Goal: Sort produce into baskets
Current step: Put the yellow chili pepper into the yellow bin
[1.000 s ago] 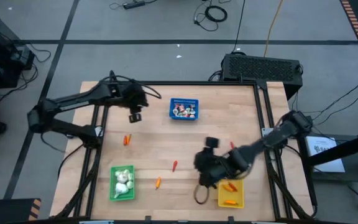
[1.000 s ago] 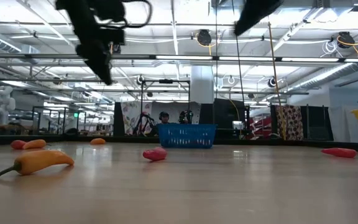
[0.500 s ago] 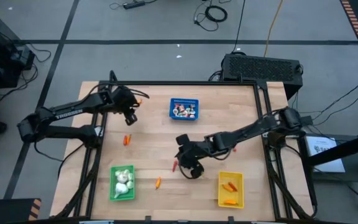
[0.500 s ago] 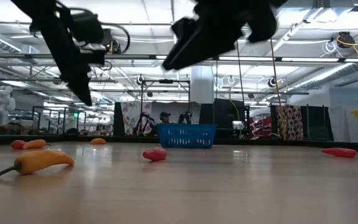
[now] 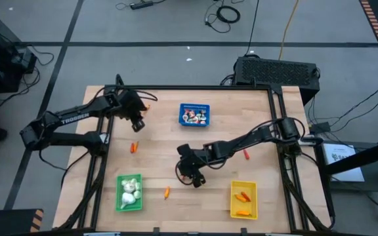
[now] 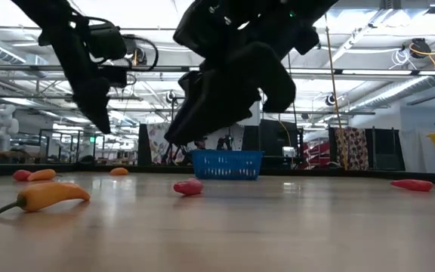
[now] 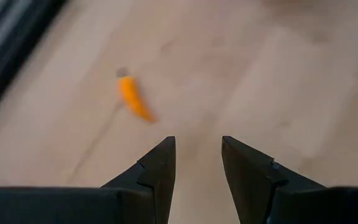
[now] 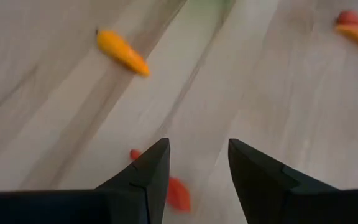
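**A:** What is changing on the right side?

**B:** A second ago the right gripper (image 8: 197, 144) was hanging over the yellow rectangular plastic basket (image 5: 243, 208), well off to the front and right of the blue perforated plastic basket (image 5: 194, 122). Now it is reaching across to a spot straight in front of the blue basket, about halfway to the table's front edge.

**A:** Is it carrying anything?

**B:** No. Its fingers are standing apart with part of a red pepper showing between them, on the table below. I am reading that as one drop-off finished and the next pick starting.

**A:** Which piece is it going for?

**B:** The small red toy pepper (image 6: 188, 187), by my guess. It is lying flat on the table in front of the blue basket, directly under that gripper and not yet touched.

**A:** How is it looking?

**B:** Short, stubby and glossy, tapering to one end. It is probably going to roll if it gets nudged off-centre.

**A:** And the other arm?

**B:** The left gripper (image 7: 197, 140) is hovering off the blue basket's left side, barely shifting over the last half second, and its fingers are parted and empty. A slim orange toy pepper (image 7: 134, 99) is showing just ahead of them.

**A:** What else is waiting?

**B:** A longer yellow-orange pepper (image 5: 167, 192) is lying farther front-left of the blue basket, beside the green basket (image 5: 119, 194).
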### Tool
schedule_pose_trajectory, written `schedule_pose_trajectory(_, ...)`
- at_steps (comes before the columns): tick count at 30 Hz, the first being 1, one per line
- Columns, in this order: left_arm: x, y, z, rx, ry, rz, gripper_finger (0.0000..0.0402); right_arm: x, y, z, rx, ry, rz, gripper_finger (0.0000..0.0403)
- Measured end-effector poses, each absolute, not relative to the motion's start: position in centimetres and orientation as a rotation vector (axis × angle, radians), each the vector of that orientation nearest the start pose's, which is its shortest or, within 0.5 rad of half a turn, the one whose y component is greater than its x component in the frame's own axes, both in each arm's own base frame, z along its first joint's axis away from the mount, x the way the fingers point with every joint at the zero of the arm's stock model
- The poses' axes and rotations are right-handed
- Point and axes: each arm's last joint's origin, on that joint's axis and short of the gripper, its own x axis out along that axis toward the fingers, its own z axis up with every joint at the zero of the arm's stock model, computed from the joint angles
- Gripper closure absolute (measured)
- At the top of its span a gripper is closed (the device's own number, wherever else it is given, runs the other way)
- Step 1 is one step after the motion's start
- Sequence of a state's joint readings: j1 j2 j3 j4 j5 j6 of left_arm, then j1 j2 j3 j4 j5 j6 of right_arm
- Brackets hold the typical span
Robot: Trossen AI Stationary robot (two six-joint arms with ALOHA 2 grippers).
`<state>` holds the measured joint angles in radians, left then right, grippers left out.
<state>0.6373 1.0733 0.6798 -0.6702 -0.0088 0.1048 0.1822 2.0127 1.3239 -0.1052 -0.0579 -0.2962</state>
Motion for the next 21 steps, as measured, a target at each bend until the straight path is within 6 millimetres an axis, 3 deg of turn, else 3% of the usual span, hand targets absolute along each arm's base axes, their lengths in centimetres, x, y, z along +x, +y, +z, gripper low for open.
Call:
schedule_pose_trajectory(5,15.9,11.6,24.3,-0.271,0.992,0.479,0.0263,42.2,7.7,16.5,-0.330,0.734,0.339,0.0248)
schedule_pose_trajectory(10,15.9,10.9,27.4,-0.445,0.973,0.480,0.0263,42.3,7.3,16.5,-0.280,0.740,0.305,0.0248)
schedule_pose_trajectory(21,14.4,6.0,24.4,-0.714,1.341,0.555,0.0263,42.2,7.4,16.4,-0.318,0.749,0.329,0.0248)
